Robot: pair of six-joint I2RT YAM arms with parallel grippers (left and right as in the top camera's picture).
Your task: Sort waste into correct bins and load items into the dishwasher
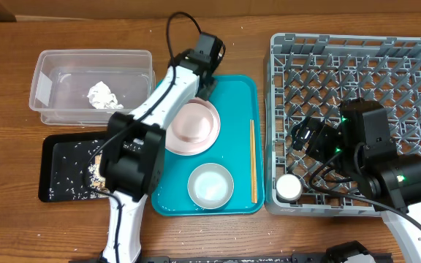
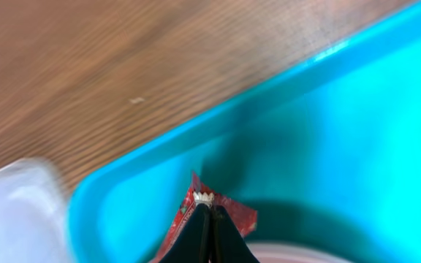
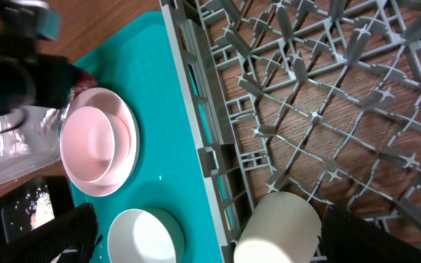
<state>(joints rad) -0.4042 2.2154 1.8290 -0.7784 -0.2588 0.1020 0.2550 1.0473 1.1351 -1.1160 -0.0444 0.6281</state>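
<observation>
My left gripper (image 2: 210, 210) is shut on the red snack wrapper (image 2: 234, 213), at the far left corner of the teal tray (image 1: 240, 95), just above the pink plate (image 1: 192, 126). In the overhead view this gripper (image 1: 208, 85) hides the wrapper. The pale bowl (image 1: 210, 184) and the chopsticks (image 1: 253, 161) lie on the teal tray. The white cup (image 1: 290, 187) lies in the front left corner of the grey dish rack (image 1: 357, 80). My right gripper (image 3: 207, 223) is open and empty above the rack, behind and to the right of the cup (image 3: 280, 226).
The clear tub (image 1: 57, 69) at the back left holds the white tissue wad (image 1: 102, 95). The black tray (image 1: 53, 150) in front of it holds scraps and rice grains (image 1: 93, 169). My left arm lies across the black tray and the teal tray's left edge.
</observation>
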